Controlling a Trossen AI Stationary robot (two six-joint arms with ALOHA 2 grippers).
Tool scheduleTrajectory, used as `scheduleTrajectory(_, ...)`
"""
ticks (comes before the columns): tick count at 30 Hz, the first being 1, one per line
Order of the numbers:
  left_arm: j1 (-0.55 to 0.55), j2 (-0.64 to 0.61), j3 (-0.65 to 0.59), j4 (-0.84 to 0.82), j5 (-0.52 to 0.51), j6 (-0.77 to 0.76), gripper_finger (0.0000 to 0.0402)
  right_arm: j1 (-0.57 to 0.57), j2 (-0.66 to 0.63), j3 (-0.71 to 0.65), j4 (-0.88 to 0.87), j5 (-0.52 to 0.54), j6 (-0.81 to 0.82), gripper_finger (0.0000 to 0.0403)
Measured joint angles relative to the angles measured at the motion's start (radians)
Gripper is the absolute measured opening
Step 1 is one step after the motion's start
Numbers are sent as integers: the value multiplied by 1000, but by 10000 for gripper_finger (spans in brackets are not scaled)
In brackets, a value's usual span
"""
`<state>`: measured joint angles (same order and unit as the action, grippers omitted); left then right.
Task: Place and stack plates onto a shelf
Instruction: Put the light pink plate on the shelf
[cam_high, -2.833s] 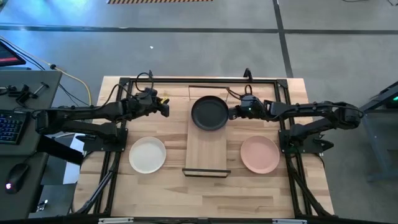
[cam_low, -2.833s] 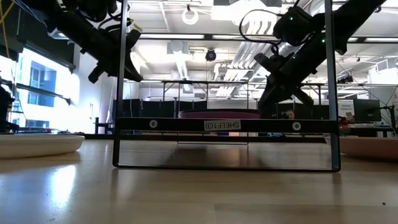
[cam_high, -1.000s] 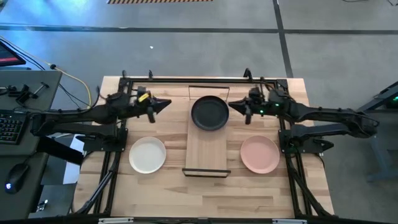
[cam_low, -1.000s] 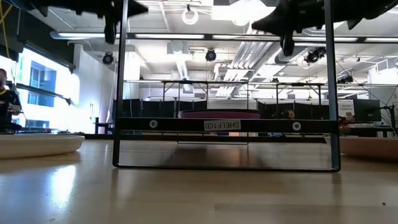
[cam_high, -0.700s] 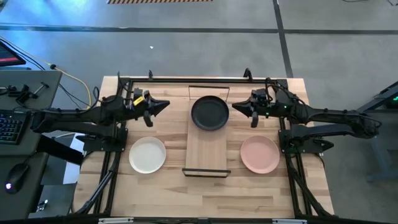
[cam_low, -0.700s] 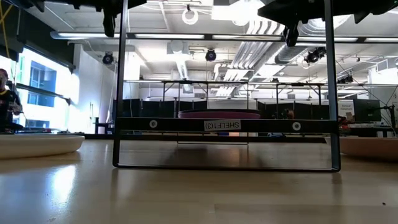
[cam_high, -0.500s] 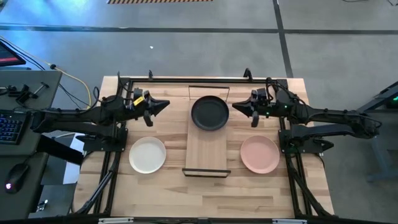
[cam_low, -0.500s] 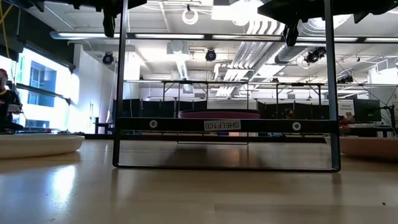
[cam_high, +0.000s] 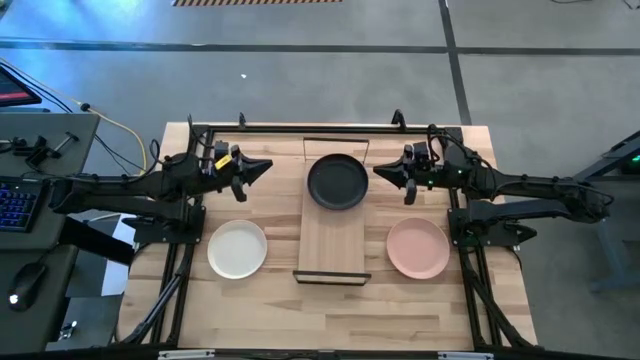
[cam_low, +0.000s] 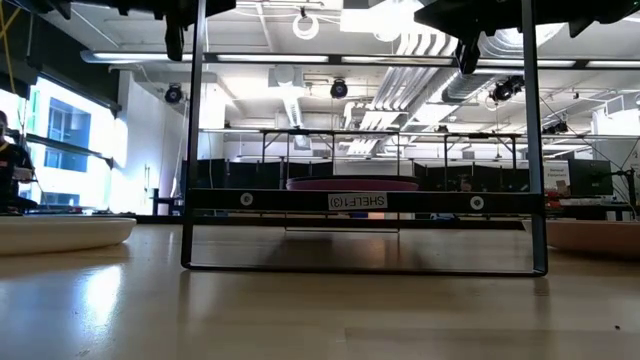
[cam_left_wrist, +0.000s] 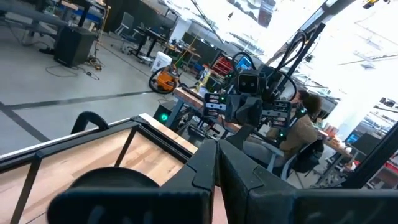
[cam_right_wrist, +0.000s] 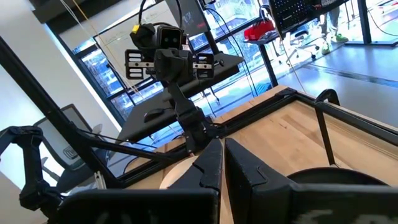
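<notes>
The black plate (cam_high: 337, 182) lies on the far part of the pale wooden shelf (cam_high: 332, 250). In the low view, the black plate's rim (cam_low: 352, 185) looks purple just behind the shelf's near rail (cam_low: 365, 201). The cream-white plate (cam_high: 237, 248) rests on the table left of the shelf, the pale pink plate (cam_high: 417, 248) right of it. My left gripper (cam_high: 268, 167) hovers shut left of the black plate. My right gripper (cam_high: 377, 171) hovers shut right of it. Both are well above the table (cam_low: 176, 40) (cam_low: 467, 58) and hold nothing (cam_left_wrist: 216, 168) (cam_right_wrist: 222, 163).
Black metal frames (cam_high: 200, 130) run along the table's far edge and down both sides under the arms. The shelf's tall black rails (cam_low: 192, 130) stand at its short ends. A desk with keyboard (cam_high: 20, 200) sits left of the table. A person (cam_left_wrist: 305, 134) sits beyond the right arm.
Both grippers have drawn slightly back from the black plate, the left toward the table's left edge and the right toward its right edge. Both have also risen a lot, and have kept still for the last half second. The plates have not moved.
</notes>
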<state>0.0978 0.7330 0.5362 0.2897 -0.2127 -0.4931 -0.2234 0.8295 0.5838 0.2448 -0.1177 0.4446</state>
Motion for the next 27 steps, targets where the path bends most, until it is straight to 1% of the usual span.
scheduleTrajectory(8,0,0,0,0,-4,16,17,0,0,0,-38,-3,10,0)
scheduleTrajectory(10,0,0,0,0,-4,16,17,0,5,0,-115,17,52,1)
scheduleTrajectory(13,0,0,0,0,-4,16,17,0,11,0,-350,37,117,19)
scheduleTrajectory(16,0,0,0,0,-4,16,17,0,9,18,-603,27,168,60)
scheduleTrajectory(20,0,0,0,-2,-4,10,17,0,14,39,-908,-58,193,131)
scheduleTrajectory(22,0,0,0,-2,-4,16,17,0,31,27,-1063,-68,192,166)
scheduleTrajectory(24,0,0,0,-1,-4,16,17,0,49,10,-1162,-68,160,198)
scheduleTrajectory(27,0,0,0,-1,-6,16,17,0,79,-14,-1203,-69,129,234)
